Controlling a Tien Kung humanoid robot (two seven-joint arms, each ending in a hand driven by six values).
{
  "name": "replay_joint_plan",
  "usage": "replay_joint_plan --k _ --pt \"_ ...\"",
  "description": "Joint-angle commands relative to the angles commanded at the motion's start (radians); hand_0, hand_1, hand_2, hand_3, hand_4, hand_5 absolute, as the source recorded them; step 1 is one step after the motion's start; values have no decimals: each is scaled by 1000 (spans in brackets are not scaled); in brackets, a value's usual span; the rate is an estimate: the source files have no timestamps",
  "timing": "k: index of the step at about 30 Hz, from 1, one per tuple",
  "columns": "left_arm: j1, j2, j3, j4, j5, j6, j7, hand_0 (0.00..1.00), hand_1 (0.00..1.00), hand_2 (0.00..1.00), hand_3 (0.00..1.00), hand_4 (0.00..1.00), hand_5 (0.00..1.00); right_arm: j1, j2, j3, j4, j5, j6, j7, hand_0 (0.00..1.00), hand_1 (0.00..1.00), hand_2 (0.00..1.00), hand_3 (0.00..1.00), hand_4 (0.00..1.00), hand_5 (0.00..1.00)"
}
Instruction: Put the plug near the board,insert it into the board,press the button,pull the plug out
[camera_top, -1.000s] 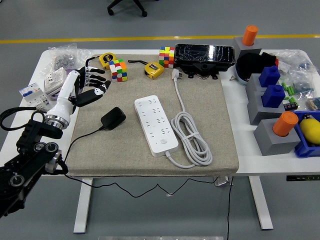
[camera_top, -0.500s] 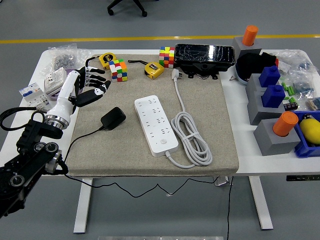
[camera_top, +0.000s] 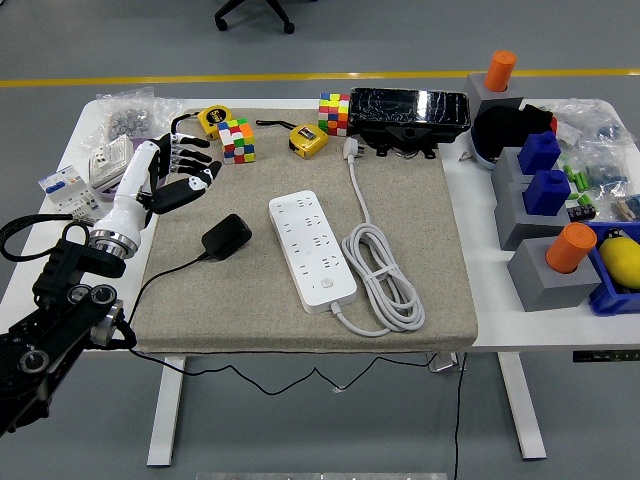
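Observation:
A black plug adapter (camera_top: 227, 236) lies on the grey mat, its thin black cable trailing off the mat's near left edge. To its right sits the white power board (camera_top: 311, 250) with its coiled white cord (camera_top: 382, 277). A small round button (camera_top: 326, 284) shows near the board's near end. My left hand (camera_top: 180, 170) hovers over the mat's left edge, up and to the left of the plug, fingers spread and holding nothing. The right arm is out of sight.
Rubik's cubes (camera_top: 237, 139) (camera_top: 334, 114), yellow tape measures (camera_top: 307, 139) and a black wrapped box (camera_top: 408, 112) line the mat's far edge. Grey blocks with orange and blue pieces (camera_top: 548, 225) crowd the right side. Bags and small boxes (camera_top: 92, 170) sit at the left.

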Motion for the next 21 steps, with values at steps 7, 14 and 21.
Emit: replay_joint_plan --k 7,14,21 --pt "-3 0 0 -1 0 0 1 498 521 527 581 755 200 2 0 2 1 -1 0 0 576 637 630 554 896 427" --pt "-3 3 6 1 0 -1 3 498 521 527 581 755 199 0 0 -4 -2 1 1 -1 576 637 629 555 897 425" --pt "-12 6 16 1 -1 -3 3 498 520 527 581 755 199 6 -4 -11 2 3 0 0 576 637 630 554 896 427"
